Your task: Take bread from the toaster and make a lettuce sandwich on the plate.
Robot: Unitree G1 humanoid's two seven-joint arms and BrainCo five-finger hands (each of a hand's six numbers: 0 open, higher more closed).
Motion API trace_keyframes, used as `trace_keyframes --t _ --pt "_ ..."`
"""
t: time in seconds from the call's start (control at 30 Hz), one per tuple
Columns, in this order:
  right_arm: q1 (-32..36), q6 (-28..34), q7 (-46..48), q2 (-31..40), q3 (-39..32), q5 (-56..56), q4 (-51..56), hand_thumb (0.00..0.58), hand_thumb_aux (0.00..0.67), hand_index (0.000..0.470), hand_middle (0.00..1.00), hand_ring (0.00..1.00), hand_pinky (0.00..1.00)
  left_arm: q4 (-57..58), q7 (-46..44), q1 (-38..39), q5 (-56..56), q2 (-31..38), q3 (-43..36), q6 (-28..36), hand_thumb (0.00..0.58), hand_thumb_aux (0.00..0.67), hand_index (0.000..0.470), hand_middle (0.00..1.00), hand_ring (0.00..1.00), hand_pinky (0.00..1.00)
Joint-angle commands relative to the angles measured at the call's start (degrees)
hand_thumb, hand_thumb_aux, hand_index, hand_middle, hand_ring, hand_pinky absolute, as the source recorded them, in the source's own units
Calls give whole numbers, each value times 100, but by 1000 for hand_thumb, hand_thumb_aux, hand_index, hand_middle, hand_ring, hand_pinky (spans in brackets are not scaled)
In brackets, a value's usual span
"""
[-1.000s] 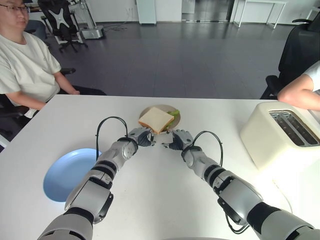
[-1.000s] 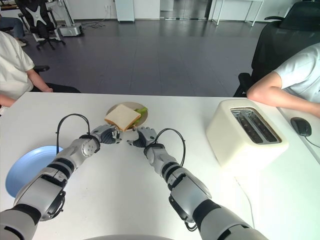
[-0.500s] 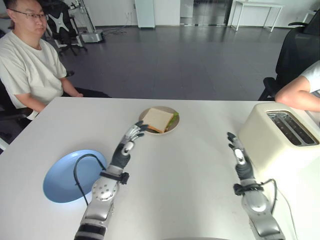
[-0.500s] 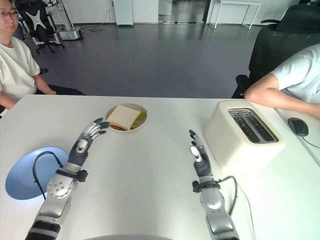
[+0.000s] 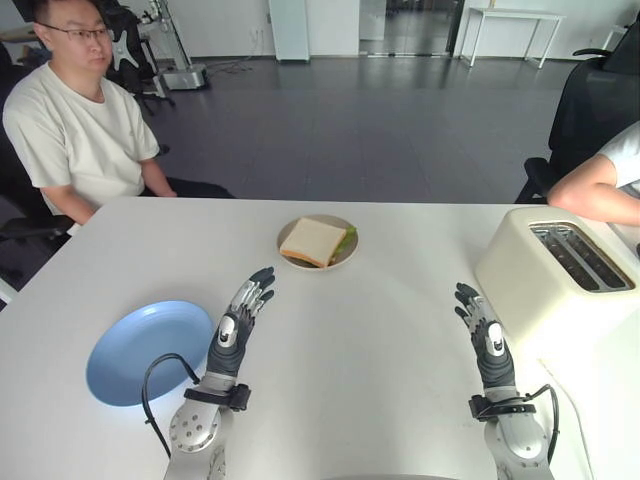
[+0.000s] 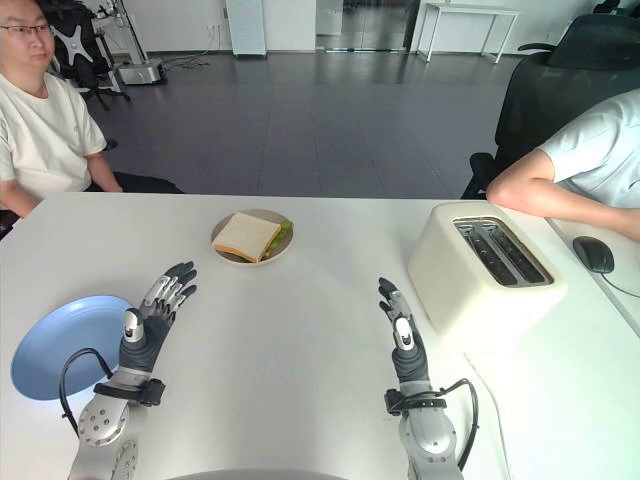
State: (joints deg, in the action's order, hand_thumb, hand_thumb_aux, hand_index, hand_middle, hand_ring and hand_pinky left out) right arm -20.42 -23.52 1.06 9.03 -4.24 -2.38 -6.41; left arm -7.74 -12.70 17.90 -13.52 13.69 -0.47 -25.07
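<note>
A sandwich point(image 5: 314, 241) of white bread with green lettuce point(image 5: 347, 238) showing at its right side lies on a small tan plate point(image 5: 340, 257) at the table's far middle. The cream toaster point(image 5: 556, 277) stands at the right, its slots showing no bread. My left hand point(image 5: 238, 322) is held open above the table, near and left of the plate, fingers stretched forward. My right hand point(image 5: 485, 335) is open too, just left of the toaster's front. Neither hand touches anything.
A light blue plate point(image 5: 143, 350) lies on the table's left, beside my left hand. A black mouse point(image 6: 598, 254) sits past the toaster at the far right. One person sits at the table's left corner; another's arm rests behind the toaster.
Both hands have drawn back from the sandwich plate toward me and spread apart. The left hand kept retreating in the last half second. The camera view has shifted slightly.
</note>
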Motion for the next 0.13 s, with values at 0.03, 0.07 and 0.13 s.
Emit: trace_keyframes --t 0.03,0.07,0.13 --pt "41 64 102 -65 95 -42 -39 0 0 0 0 0 0 -82 -30 101 223 -101 -24 49 0 0 0 0 0 0" --pt "47 65 132 -71 107 -48 -34 0 0 0 0 0 0 -102 -30 108 254 -130 -27 52 0 0 0 0 0 0" --pt "84 70 164 -97 165 -87 28 0 0 0 0 0 0 -130 -46 115 290 -168 -21 60 0 0 0 0 0 0"
